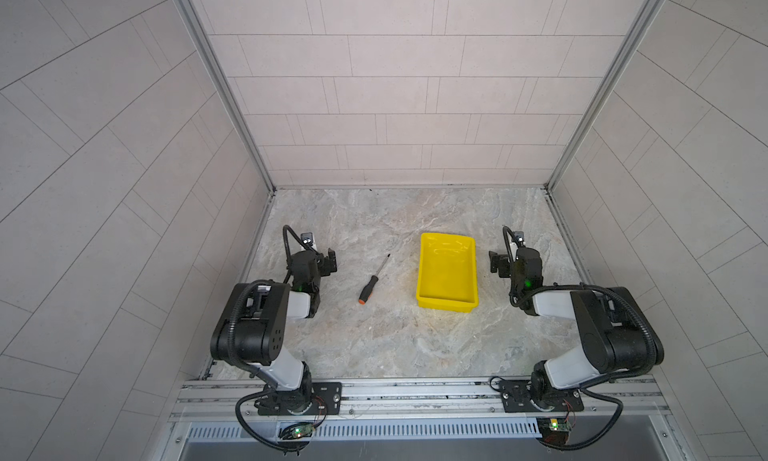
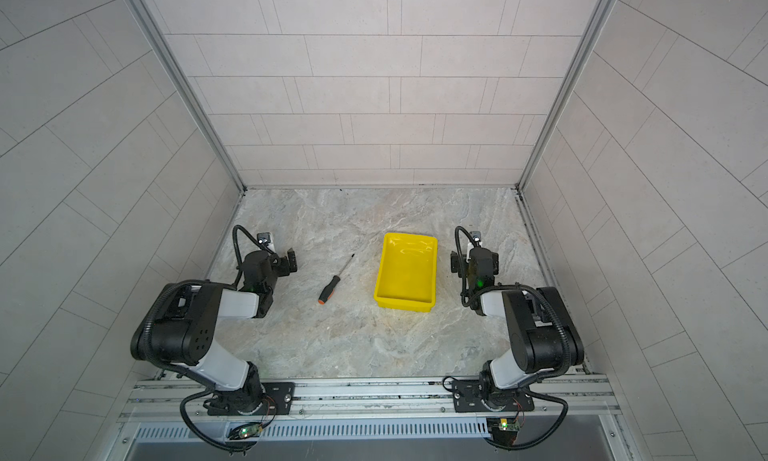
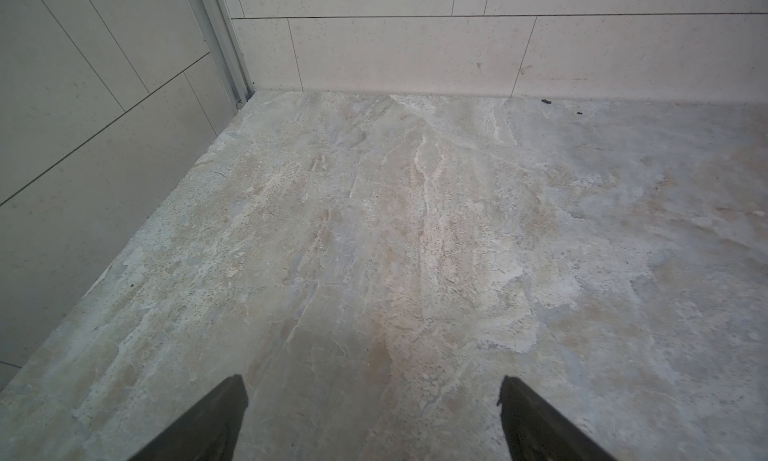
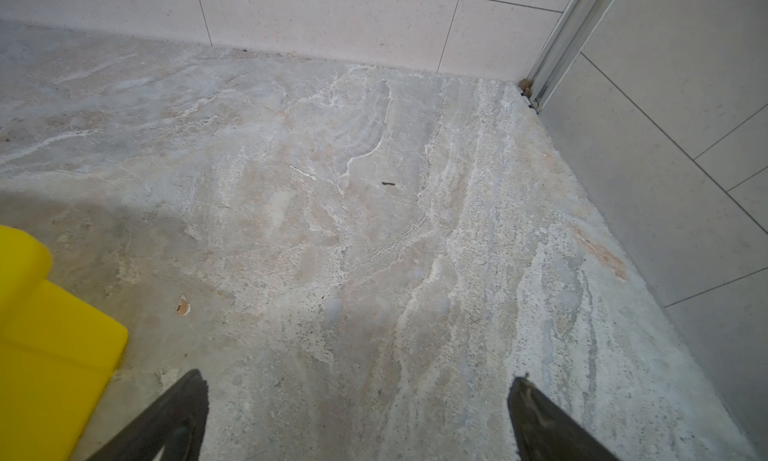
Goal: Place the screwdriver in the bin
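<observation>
1. Top views, both: a slim screwdriver (image 1: pixel 374 280) (image 2: pixel 334 281) with a black handle, an orange butt end, an orange collar and a thin dark metal shaft lies flat on the marbled grey-beige stone-look bench (image 1: pixel 395 346).
2. Its long axis runs on a diagonal. The orange butt is at the near-left end and the dark tip at the far-right end, so it points away and slightly right, toward the far part of the bin.
3. The screwdriver lies left of the bin and apart from it, between the bin and the left gripper, touching neither.
4. The bin (image 1: pixel 446 305) (image 2: pixel 405 303) is a shallow rectangular bright yellow plastic tray with low walls and a rolled rim. It stands right of centre with its long side running near to far, and nothing lies in it.
5. The left gripper (image 1: pixel 331 263) (image 3: pixel 374 392) hangs left of the screwdriver. In the left wrist view its dark fingers (image 3: pixel 224 413) stand wide apart over bare bench, holding nothing.
6. The right gripper (image 1: pixel 496 265) (image 4: pixel 357 388) hangs just right of the bin. In the right wrist view its fingers (image 4: pixel 536 409) are likewise spread and hold nothing, with a yellow corner of the bin (image 4: pixel 41 334) beside them.
</observation>
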Controlling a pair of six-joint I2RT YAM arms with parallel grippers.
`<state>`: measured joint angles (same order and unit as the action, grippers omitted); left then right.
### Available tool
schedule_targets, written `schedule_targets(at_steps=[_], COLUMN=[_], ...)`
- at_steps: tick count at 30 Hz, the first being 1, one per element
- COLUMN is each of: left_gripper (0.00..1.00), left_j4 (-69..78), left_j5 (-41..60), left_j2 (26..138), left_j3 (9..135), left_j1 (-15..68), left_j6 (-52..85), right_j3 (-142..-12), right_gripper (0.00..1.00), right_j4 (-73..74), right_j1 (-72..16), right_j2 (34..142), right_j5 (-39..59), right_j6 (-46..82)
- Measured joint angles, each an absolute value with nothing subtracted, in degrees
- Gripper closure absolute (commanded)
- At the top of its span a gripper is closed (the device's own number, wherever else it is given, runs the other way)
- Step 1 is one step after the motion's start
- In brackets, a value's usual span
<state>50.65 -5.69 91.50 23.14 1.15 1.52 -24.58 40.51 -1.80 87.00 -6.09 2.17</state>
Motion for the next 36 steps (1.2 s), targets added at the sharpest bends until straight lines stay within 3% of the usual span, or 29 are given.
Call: schedule_targets(at_steps=[10, 13, 21, 26, 30, 36], left_gripper=[0.00, 0.00, 0.00, 0.00, 0.00, 0.00], left_j4=[49.0, 42.6, 14.5, -4.3, -13.4, -26.2], left_j5=[-8.3, -12.4, -18.6, -11.8, -3.8, 0.4], left_j2=[90.7, 86.8, 65.6, 60.9, 61.6, 64.8], left_j3=[23.3, 25.1, 38.1, 51.3, 52.5, 51.9], left_j1=[1.4, 1.8, 2.3, 2.3, 3.8, 13.9], left_j6=[1.7, 2.4, 13.3, 20.4, 23.0, 24.9], right_j3=[-24.6, -24.6, -36.6, -43.1, -40.6, -38.4], right_gripper=[0.00, 0.00, 0.00, 0.00, 0.00, 0.00], right_j4=[40.5, 40.3, 18.0, 6.4, 0.9, -6.5], right_j1=[-1.8, -1.8, -1.0, -1.0, -1.0, -1.0], right_j2=[87.0, 86.9, 74.0, 68.4, 61.2, 48.3], right_j5=[-6.1, -6.3, -7.5, -6.7, -5.3, -3.6], right_j6=[2.2, 2.2, 6.7, 13.3, 17.6, 25.2])
